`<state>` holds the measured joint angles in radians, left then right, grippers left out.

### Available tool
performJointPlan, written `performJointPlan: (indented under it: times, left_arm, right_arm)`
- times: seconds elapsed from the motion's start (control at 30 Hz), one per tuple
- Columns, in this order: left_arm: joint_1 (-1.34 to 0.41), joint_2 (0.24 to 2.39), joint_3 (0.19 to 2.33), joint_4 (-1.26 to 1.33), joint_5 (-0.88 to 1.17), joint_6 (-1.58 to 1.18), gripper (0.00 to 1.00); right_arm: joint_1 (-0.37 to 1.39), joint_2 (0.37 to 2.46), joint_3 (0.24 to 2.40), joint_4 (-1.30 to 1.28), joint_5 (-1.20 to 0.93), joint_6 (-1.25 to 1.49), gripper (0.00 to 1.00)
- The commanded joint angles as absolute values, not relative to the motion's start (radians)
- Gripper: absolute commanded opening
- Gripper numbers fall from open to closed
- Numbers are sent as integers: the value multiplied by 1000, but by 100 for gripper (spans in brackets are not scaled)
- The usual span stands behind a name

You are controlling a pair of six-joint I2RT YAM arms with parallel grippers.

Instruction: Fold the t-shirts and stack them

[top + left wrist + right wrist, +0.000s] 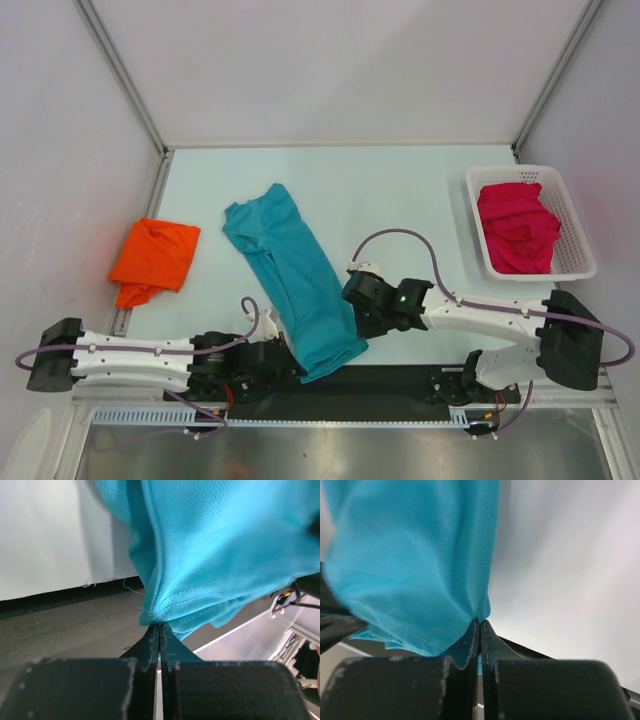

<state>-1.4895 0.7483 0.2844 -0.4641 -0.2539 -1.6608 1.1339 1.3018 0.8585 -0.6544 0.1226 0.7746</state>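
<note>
Two shut grips: left end effector (159, 626) and right end effector (480, 621) each pinch a hem corner of the soft teal mesh-cloth t-shirt (295, 280). Light, floppy, likely sags, so corners hold best.

No legible text, label, brand mark, number or sign appears in any of the three views.
</note>
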Motion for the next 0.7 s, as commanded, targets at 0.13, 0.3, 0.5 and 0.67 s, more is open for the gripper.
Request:
performJointPlan:
  times: [0.13, 0.3, 0.5, 0.67]
  left_arm:
    - [-1497, 637, 356, -646, -399, -1730, 0]
    - [-1496, 484, 368, -800, -480, -1784, 0]
    - [-1467, 350, 431, -991, -594, -1825, 0]
    - [-1439, 314, 475, -1107, -672, -1838, 0]
  right_arm:
    - [1135, 1498, 949, -611, 114, 727, 1]
    - [1131, 1586, 1072, -632, 120, 660, 1]
    - [1085, 1696, 1282, -692, 118, 566, 0]
    - [1031, 1776, 1417, -721, 81, 517, 0]
